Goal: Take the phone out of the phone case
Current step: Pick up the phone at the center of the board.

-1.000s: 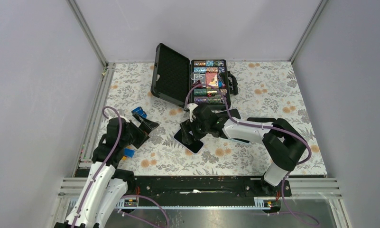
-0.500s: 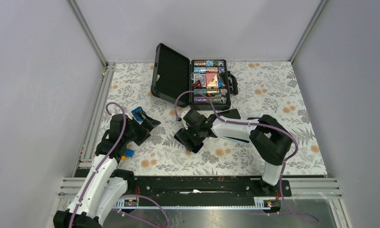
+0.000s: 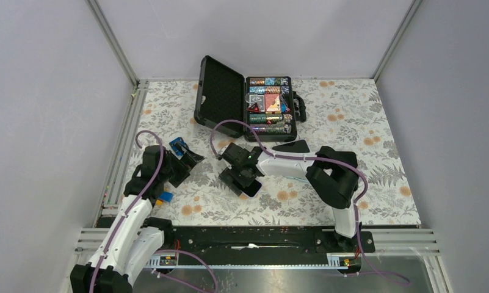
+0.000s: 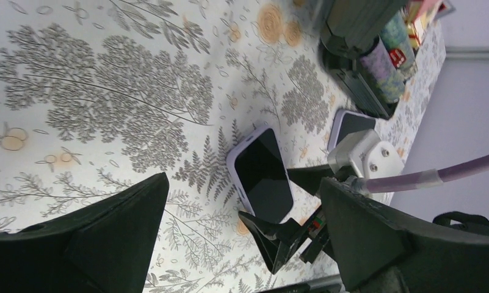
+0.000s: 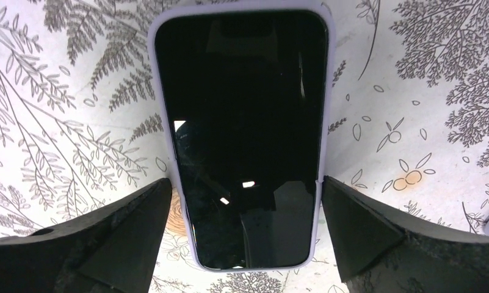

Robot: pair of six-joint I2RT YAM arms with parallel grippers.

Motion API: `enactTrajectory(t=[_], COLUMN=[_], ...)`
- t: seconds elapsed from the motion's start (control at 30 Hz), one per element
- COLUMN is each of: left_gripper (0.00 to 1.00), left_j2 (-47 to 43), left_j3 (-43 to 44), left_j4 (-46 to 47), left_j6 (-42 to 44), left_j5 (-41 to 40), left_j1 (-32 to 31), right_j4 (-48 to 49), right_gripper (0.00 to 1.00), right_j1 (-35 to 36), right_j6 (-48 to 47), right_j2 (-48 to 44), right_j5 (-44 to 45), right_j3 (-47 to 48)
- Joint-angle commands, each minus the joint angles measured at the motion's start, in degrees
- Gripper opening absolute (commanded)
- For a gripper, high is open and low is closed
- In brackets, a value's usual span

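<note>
The phone lay flat and screen-up on the floral tablecloth near the middle of the table, fully seated in its lilac phone case. The right gripper hovered directly over one end, fingers spread wide, one just outside each long edge; contact could not be told. This looked like the approach to a grasp, with extraction not begun. The next move likely called for descending and pinching the case edges. The left gripper, also spread and empty, sat well apart to the left.
</note>
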Motion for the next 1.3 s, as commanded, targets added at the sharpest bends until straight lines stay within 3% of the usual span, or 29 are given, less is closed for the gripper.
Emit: enactTrajectory(t=[0.0, 0.17, 0.3, 0.47, 0.7, 0.9, 1.13, 1.27], left_gripper=[0.99, 0.99, 0.99, 0.99, 0.95, 0.93, 0.89, 0.79], left_j2=[-1.38, -1.15, -0.02, 2.13, 9.31, 18.37, 25.36, 29.63], left_j3=[0.66, -0.26, -1.72, -5.47, -7.29, -6.72, -7.16, -6.92], left_j4=[0.23, 1.45, 2.89, 9.70, 19.83, 25.81, 32.58, 36.24], left_j6=[-1.56, -1.11, -1.85, -3.93, -3.48, -4.22, -6.98, -8.26], left_j5=[-4.71, -3.16, -1.04, 4.59, 11.79, 11.91, 10.57, 10.79], left_j1=[1.85, 2.28, 2.28, 2.23, 0.82, -4.84, -9.10, -11.49], right_j4=[-5.57, -7.74, -5.84, -1.53, 3.65, 9.64, 15.18, 18.71], right_gripper=[0.94, 0.64, 0.54, 0.51, 0.51, 0.49, 0.49, 0.49], right_j1=[0.16, 0.15, 0.14, -1.51, -6.00, -9.71, -11.35, -11.41], right_j6=[1.93, 3.12, 4.81, 8.21, 12.69, 17.12, 20.26, 22.34], right_j2=[5.27, 7.13, 5.02, 0.12, -5.81, -6.85, -7.16, -6.79], right_j5=[1.36, 1.57, 1.08, -3.32, -16.02, -26.34, -32.01, -33.26], right_j3=[1.72, 3.68, 2.68, -0.07, -3.56, -6.31, -8.60, -10.07])
